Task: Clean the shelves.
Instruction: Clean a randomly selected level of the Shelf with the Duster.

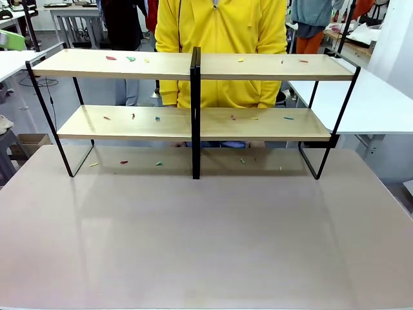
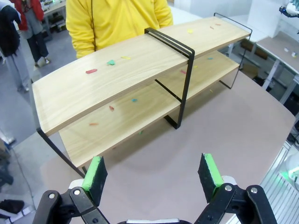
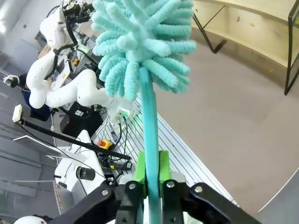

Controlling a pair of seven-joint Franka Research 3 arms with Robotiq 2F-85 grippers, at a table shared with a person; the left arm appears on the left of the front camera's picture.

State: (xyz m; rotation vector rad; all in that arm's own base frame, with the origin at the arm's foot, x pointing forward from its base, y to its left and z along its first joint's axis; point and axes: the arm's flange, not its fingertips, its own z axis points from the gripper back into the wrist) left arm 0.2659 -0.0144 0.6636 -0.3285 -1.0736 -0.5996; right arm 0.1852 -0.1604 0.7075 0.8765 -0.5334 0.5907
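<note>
Shelves stand ahead of the left gripper, across bare tabletop, with coloured scraps scattered on both boards. The left gripper's jaws are spread wide with nothing between them. Right gripper is clamped tight on the stem of a teal fluffy duster, whose head stands beyond its fingertips; the shelves lie well apart, to its upper right.

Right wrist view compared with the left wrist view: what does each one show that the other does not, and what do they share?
Right wrist view: a fluffy teal duster, its handle clamped between the shut right jaws. Left wrist view: the left jaws, open and holding nothing, and a person in a yellow top at the far side. Both: the wooden shelves and the grey-brown tabletop they stand on.
</note>
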